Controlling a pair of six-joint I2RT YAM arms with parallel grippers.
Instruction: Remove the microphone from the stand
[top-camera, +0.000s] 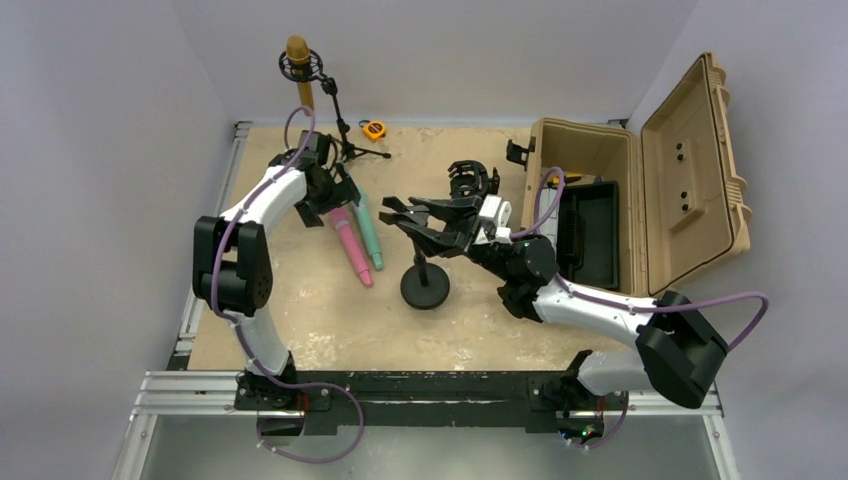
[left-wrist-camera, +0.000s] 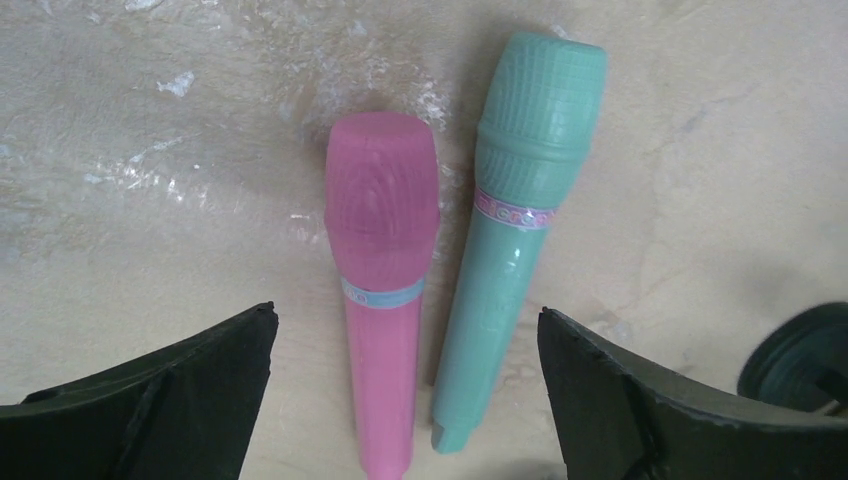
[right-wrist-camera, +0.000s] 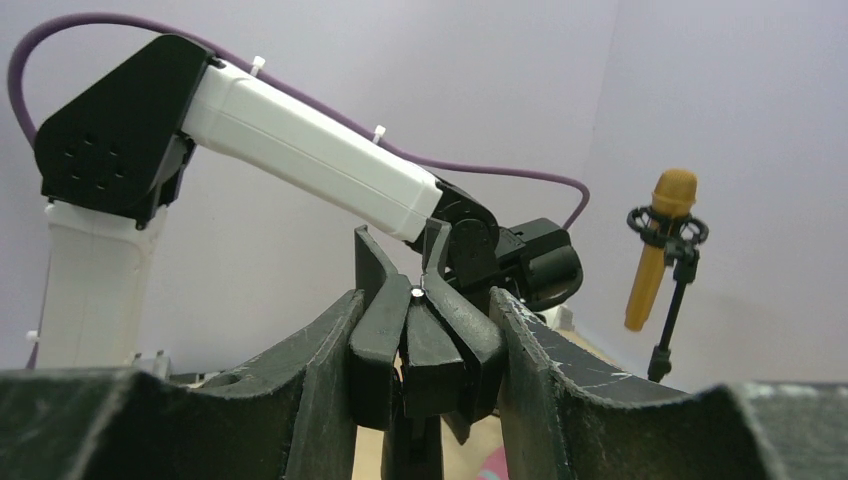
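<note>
A pink microphone (top-camera: 350, 245) and a teal microphone (top-camera: 368, 230) lie side by side on the table; both show in the left wrist view, pink (left-wrist-camera: 382, 300) and teal (left-wrist-camera: 515, 230). My left gripper (top-camera: 325, 195) hovers over their head ends, open and empty (left-wrist-camera: 405, 315). A black stand with a round base (top-camera: 425, 290) stands mid-table. Its spring clip (top-camera: 415, 215) is spread open and holds nothing. My right gripper (top-camera: 470, 222) is shut on the clip's handles (right-wrist-camera: 425, 340). A gold microphone (top-camera: 298, 60) sits in a tripod stand (top-camera: 345, 135) at the back.
An open tan case (top-camera: 640, 180) with a black tray inside stands at the right. A yellow tape measure (top-camera: 373, 129) lies by the tripod. A black clamp-like part (top-camera: 470, 180) and a small black piece (top-camera: 518, 152) lie near the case.
</note>
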